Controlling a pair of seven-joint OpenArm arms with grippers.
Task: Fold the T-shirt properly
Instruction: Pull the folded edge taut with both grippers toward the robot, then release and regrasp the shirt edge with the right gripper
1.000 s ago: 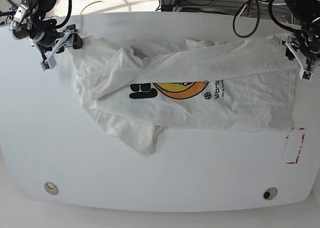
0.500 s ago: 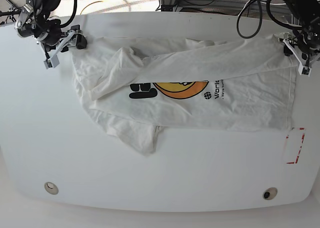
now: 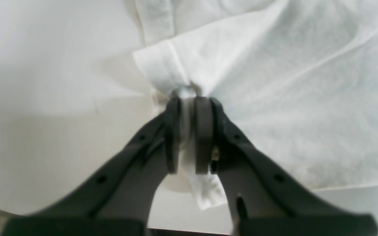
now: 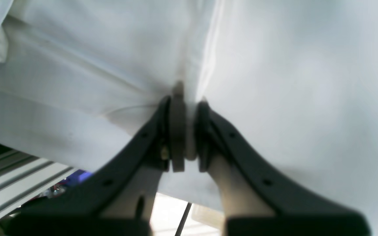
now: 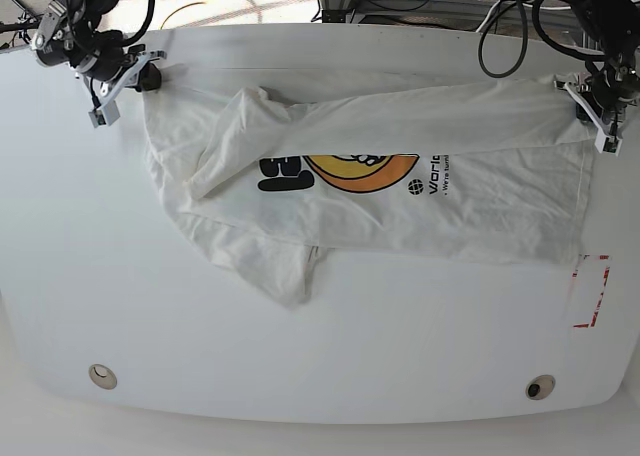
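T-shirt (image 5: 380,191): spread crumpled across the upper half of the table (image 5: 300,356) in the base view, white, stretched between the two grippers along its far edge.
Print: an orange-and-black oval (image 5: 362,168) is seen near the middle of the cloth, partly covered by a folded-over band of fabric; black lettering (image 5: 285,174) lies to its left and small black text (image 5: 440,174) to its right.
Lower left of shirt: a loose flap (image 5: 285,271) hangs toward the near edge, wrinkled.
Right gripper (image 5: 150,79): found at the upper left of the base view; in the right wrist view (image 4: 185,131) the jaws are pressed onto a pinch of white cloth, with a thin fold held between the pads.
Left gripper (image 5: 590,101): found at the upper right of the base view; in the left wrist view (image 3: 189,131) the jaws are clamped on a bunched corner of the shirt, a tail of cloth showing below the pads.
Red marks (image 5: 590,291): a broken red rectangle is seen at the right edge of the table, just below the shirt's lower right corner.
Holes: two round fittings are set near the table's near edge, one at lower left (image 5: 102,376) and one at lower right (image 5: 540,387).
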